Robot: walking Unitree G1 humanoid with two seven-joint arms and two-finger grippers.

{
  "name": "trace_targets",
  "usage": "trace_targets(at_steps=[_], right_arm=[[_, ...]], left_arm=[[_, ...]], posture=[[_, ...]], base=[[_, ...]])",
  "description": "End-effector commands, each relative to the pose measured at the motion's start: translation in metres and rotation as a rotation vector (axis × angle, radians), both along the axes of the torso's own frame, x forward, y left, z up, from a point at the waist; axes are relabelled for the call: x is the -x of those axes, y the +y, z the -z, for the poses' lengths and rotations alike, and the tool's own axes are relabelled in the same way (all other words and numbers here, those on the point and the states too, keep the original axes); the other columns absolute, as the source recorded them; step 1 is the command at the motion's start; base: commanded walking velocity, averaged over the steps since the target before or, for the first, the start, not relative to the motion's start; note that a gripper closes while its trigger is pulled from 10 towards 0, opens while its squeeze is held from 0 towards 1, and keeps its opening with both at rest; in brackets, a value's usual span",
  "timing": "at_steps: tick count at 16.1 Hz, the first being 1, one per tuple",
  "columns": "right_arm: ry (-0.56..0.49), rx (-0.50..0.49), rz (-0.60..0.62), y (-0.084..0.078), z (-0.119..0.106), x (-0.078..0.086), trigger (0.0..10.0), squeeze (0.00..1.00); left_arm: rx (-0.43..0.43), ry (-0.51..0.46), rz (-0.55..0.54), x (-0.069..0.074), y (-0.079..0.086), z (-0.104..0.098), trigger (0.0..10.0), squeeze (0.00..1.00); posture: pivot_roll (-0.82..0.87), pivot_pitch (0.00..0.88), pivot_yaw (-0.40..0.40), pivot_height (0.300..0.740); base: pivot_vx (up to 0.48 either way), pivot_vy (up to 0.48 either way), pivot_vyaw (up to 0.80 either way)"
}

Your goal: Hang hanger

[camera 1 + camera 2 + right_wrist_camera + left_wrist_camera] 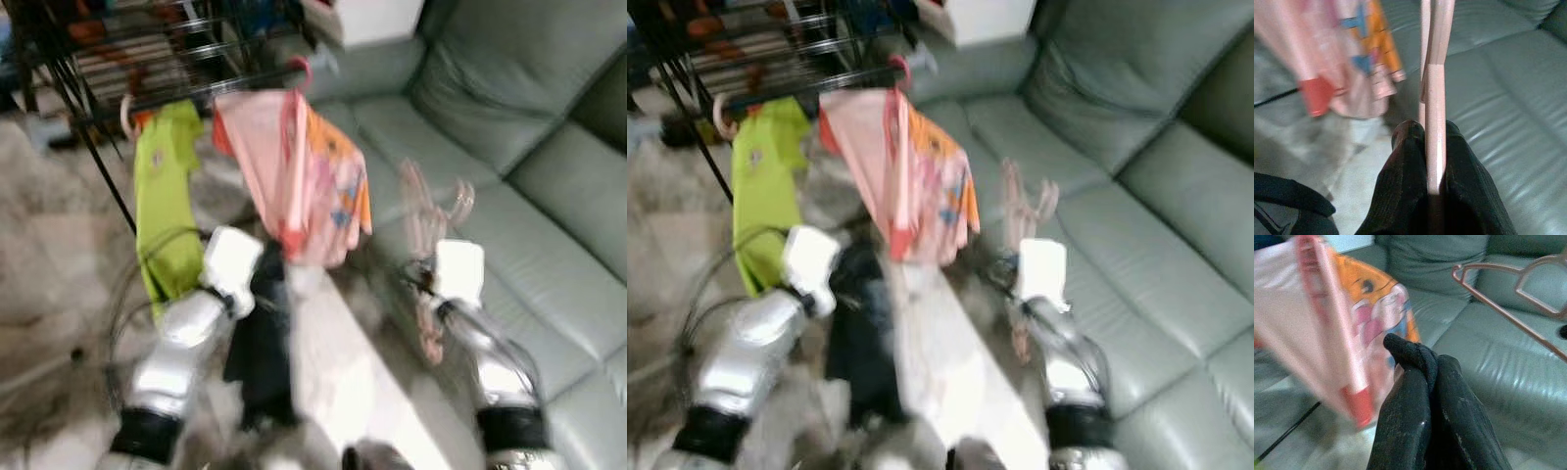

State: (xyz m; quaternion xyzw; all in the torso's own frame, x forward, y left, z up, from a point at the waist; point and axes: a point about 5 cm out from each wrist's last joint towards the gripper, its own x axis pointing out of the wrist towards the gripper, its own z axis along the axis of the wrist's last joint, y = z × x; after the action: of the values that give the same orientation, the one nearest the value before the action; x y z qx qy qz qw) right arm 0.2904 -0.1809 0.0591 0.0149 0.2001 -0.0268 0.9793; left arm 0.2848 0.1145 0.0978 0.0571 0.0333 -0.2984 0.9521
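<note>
On the black metal drying rack [147, 59] hang two garments: one lime-green shirt [167, 201] at the left end of its front bar and, to the right of it, one pink and orange printed shirt [299, 181] on a pink hook. Below that front bar the left gripper [1418, 360] has its two black fingers pressed together around a black garment, just beside the printed shirt's hem. To the right of the rack, in front of the grey-green leather sofa [529, 147], the right gripper [1432, 134] is clamped on one pale pink plastic hanger [431, 211], held upright and apart from the rack.
</note>
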Motion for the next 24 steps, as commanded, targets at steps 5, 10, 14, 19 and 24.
trace_targets(at_steps=[5, 10, 14, 19, 24], right_arm=[[-0.028, -0.009, -0.022, 0.012, -0.006, -0.003, 10.0, 0.0], [-0.022, 0.003, -0.015, 0.011, -0.005, -0.003, 10.0, 0.0], [-0.018, 0.006, -0.011, 0.011, -0.004, -0.004, 10.0, 0.0], [0.0, 0.014, 0.035, 0.005, -0.001, -0.004, 10.0, 0.0], [0.003, 0.032, 0.035, 0.005, 0.0, -0.005, 10.0, 0.0]], left_arm=[[-0.022, -0.022, -0.014, -0.002, 0.008, -0.007, 10.0, 0.0], [-0.037, 0.015, 0.007, 0.001, 0.008, -0.002, 10.0, 0.0], [-0.049, 0.021, 0.013, 0.001, 0.007, -0.001, 10.0, 0.0], [-0.098, -0.002, -0.014, 0.003, 0.013, 0.002, 10.0, 0.0], [-0.078, -0.006, -0.002, 0.004, 0.011, 0.002, 10.0, 0.0]], posture=[[-0.02, 0.125, -0.034, 0.74], [-0.01, 0.121, -0.038, 0.74], [-0.01, 0.117, -0.04, 0.74], [-0.01, 0.108, -0.042, 0.74], [-0.01, 0.108, -0.046, 0.74]], base=[[0.282, 0.297, -0.36], [0.0, 0.478, 0.0], [0.0, 0.48, 0.0], [0.0, 0.192, 0.0], [0.0, 0.0, 0.0]])
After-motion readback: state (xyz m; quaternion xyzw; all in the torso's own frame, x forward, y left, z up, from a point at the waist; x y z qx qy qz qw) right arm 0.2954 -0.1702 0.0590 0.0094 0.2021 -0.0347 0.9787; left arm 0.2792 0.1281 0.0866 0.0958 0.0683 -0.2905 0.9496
